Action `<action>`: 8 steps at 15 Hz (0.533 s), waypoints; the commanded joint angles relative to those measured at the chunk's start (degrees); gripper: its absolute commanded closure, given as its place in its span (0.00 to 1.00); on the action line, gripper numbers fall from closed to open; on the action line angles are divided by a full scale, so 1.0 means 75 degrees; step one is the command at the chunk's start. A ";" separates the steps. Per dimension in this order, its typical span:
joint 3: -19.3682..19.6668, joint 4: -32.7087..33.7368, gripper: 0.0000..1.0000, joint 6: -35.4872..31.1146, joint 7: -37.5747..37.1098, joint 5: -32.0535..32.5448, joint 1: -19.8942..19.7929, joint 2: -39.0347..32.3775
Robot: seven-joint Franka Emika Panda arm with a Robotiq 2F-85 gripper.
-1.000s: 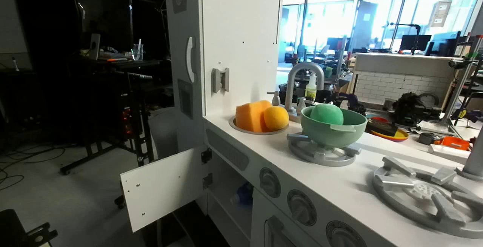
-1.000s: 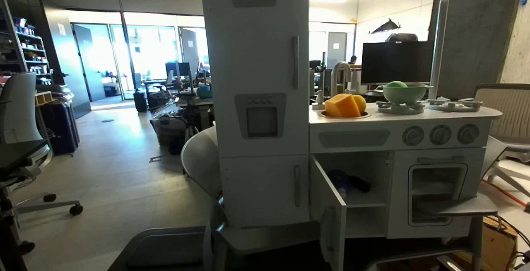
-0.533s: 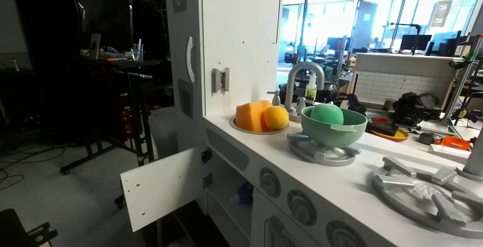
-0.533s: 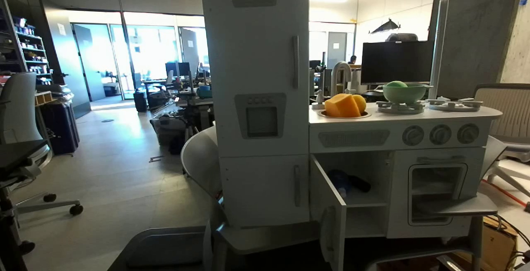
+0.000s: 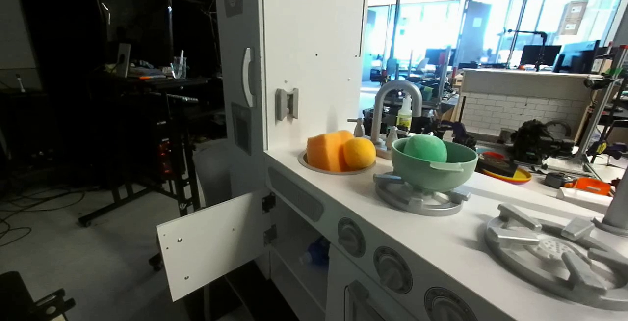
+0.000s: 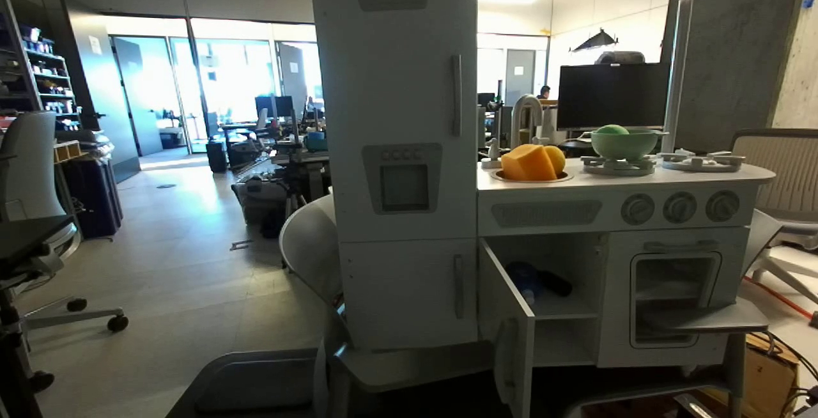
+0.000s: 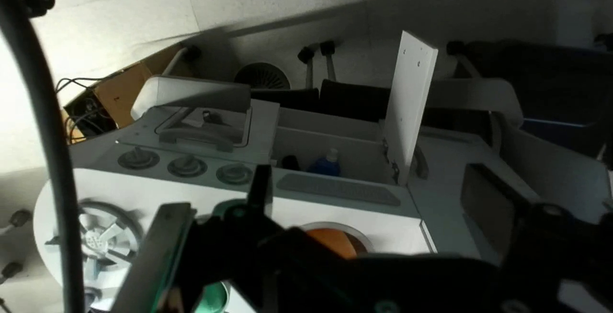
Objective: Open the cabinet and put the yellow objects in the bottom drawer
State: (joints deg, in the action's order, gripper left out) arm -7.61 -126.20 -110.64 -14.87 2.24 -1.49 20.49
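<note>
A yellow-orange block (image 5: 321,151) and a yellow ball (image 5: 359,153) sit together in the round sink (image 5: 314,168) of the white toy kitchen. Both also show in an exterior view, block (image 6: 529,163) and ball (image 6: 555,160). The cabinet door (image 5: 216,245) under the sink stands wide open, also in the wrist view (image 7: 409,102). Inside are an upper shelf (image 6: 565,309) and a lower compartment (image 6: 562,342). My gripper (image 7: 368,174) is open and empty above the kitchen; it is out of both exterior views. Its body partly covers the block (image 7: 335,241) and hides the ball.
A blue bottle (image 6: 525,280) and a dark object (image 6: 555,284) lie on the cabinet's upper shelf. A green bowl (image 5: 434,171) with a green ball (image 5: 426,148) stands on a burner beside the sink. A grey faucet (image 5: 380,110) and the tall fridge part (image 5: 314,41) rise near the sink.
</note>
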 commanded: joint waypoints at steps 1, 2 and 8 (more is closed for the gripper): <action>-0.0472 0.1162 0.00 -0.0476 -0.1130 0.0666 0.0151 -0.1492; -0.0645 0.1249 0.00 -0.0756 -0.1491 0.1092 0.0245 -0.1770; -0.0488 0.1765 0.00 -0.2075 -0.2673 0.2766 0.0778 -0.3198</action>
State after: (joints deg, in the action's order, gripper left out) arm -12.77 -116.48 -123.71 -32.03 18.93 2.51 0.96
